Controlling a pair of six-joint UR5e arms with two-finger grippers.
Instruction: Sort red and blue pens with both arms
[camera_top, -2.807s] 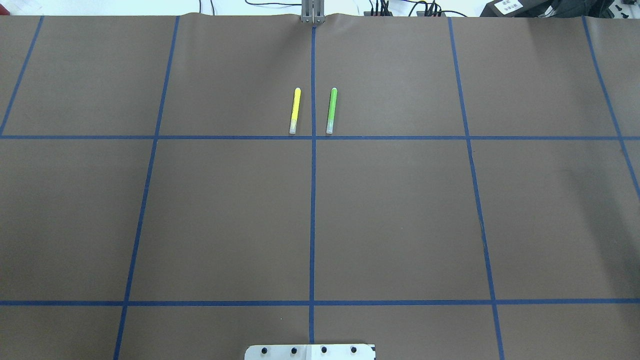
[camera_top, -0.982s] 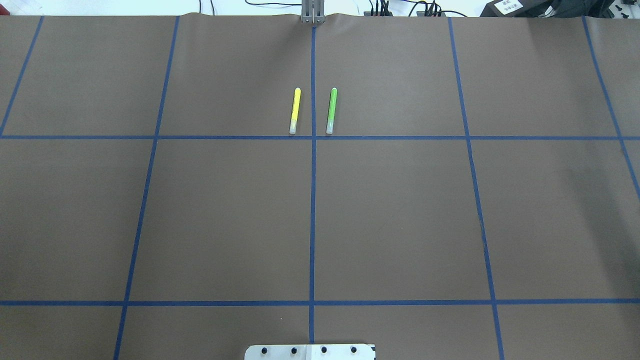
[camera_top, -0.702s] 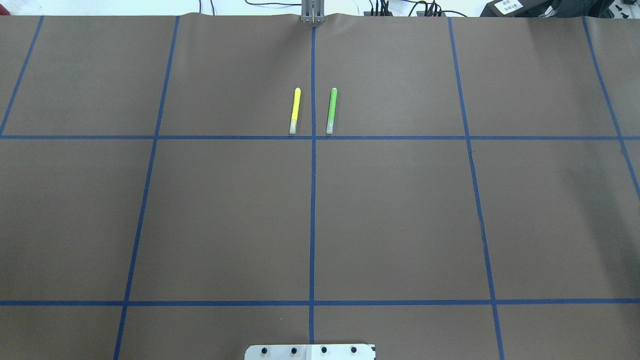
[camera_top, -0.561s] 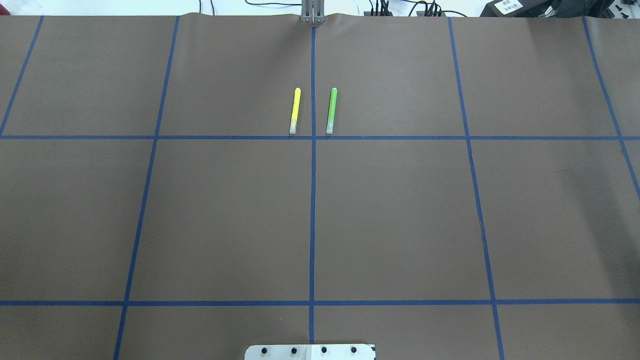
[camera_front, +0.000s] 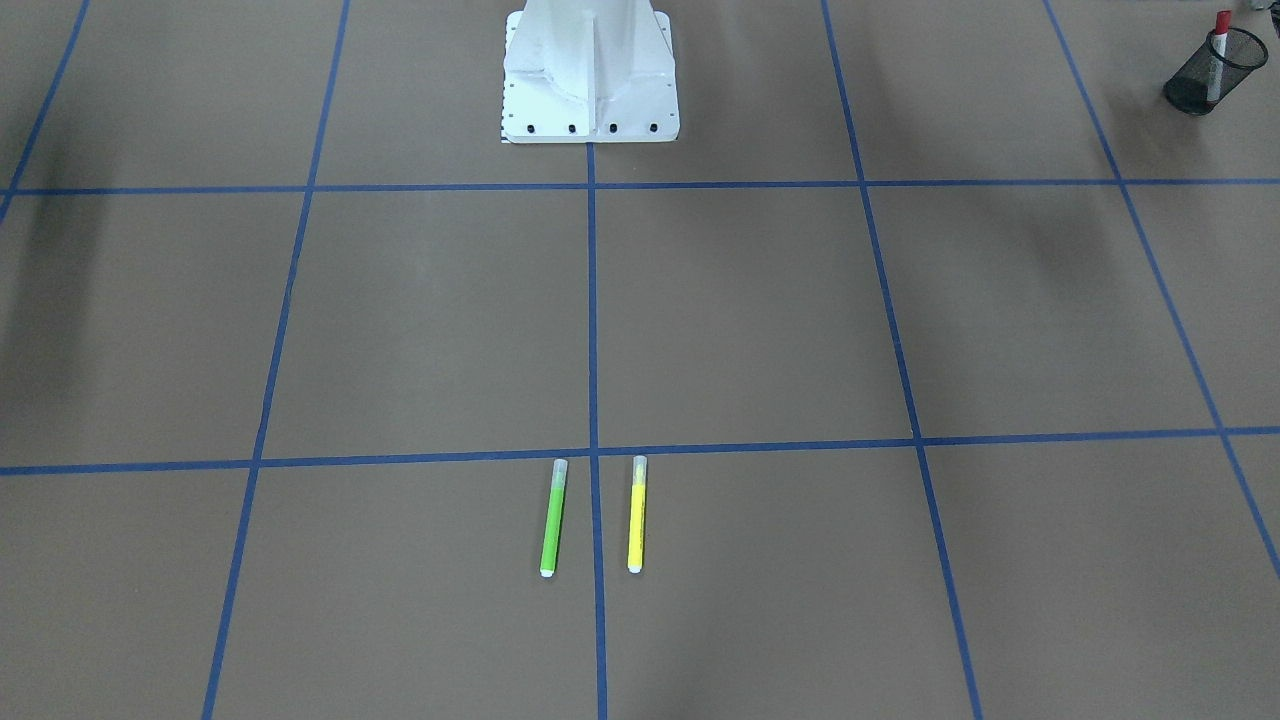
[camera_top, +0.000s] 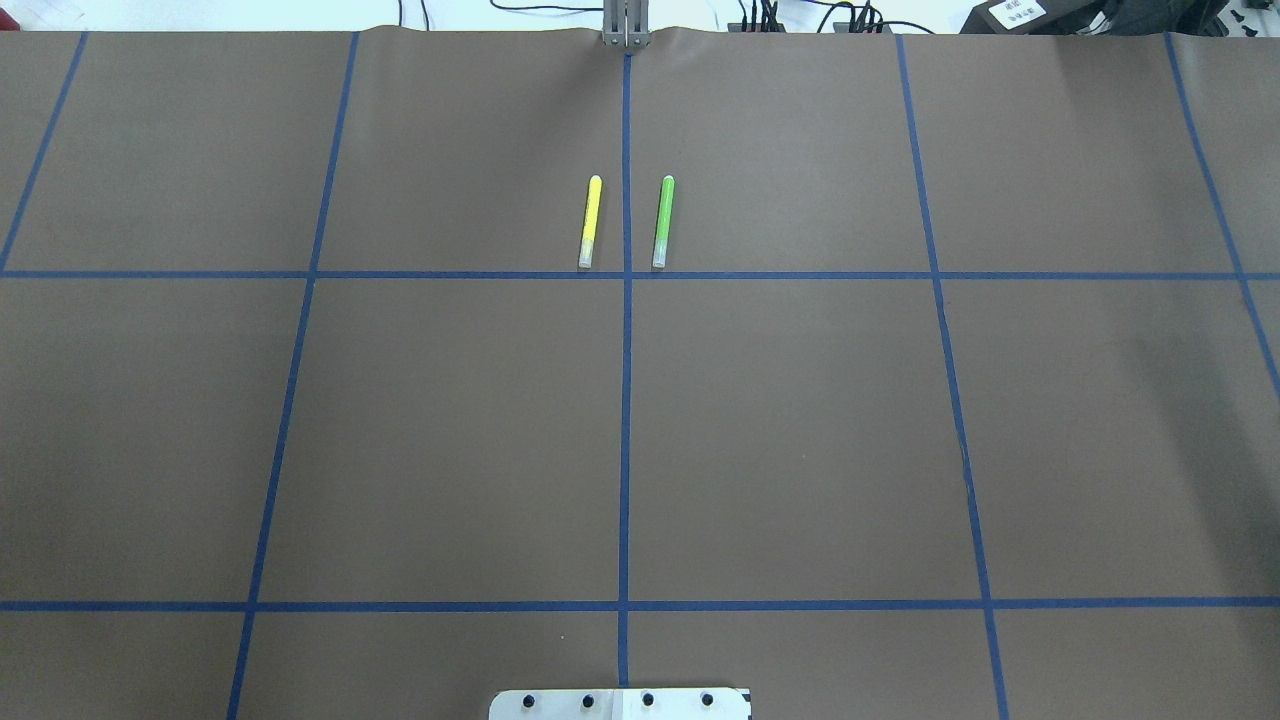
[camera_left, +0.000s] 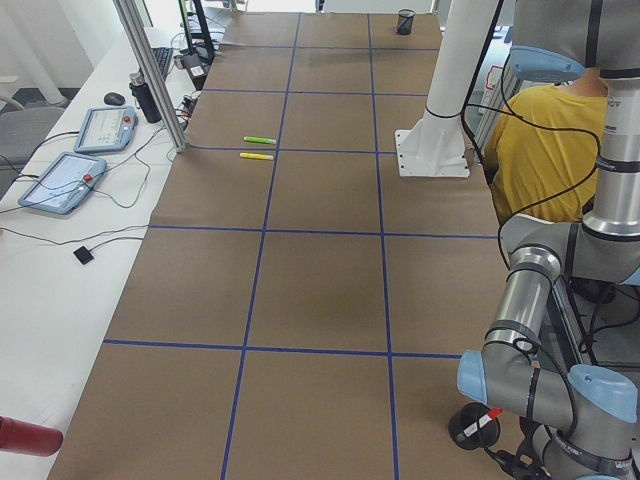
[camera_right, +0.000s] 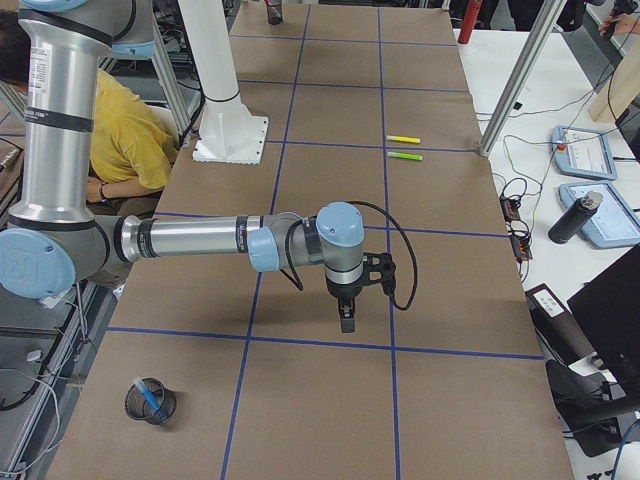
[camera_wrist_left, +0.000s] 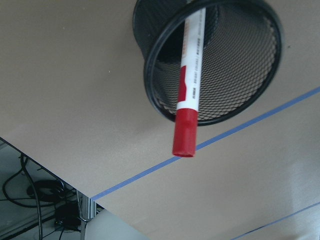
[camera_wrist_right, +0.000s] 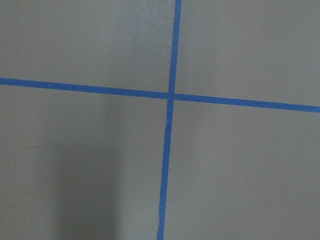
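Standing cap-up, red pen (camera_wrist_left: 189, 85) leans on its mesh cup (camera_wrist_left: 240, 65) rim at the surface (camera_front: 750, 320) left end; blue pen (camera_right: 150, 397) slants in the right-end cup (camera_right: 135, 410). Now the right claw (camera_right: 346, 322) points down, left claw (camera_left: 512, 462) barely shows; can't tell either one's opening.

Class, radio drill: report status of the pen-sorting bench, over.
Right gripper over table, state unclear; left arm beside mesh cup. Red pen in that cup, blue pen in second cup. Yellow marker, green marker far side, out of the way.
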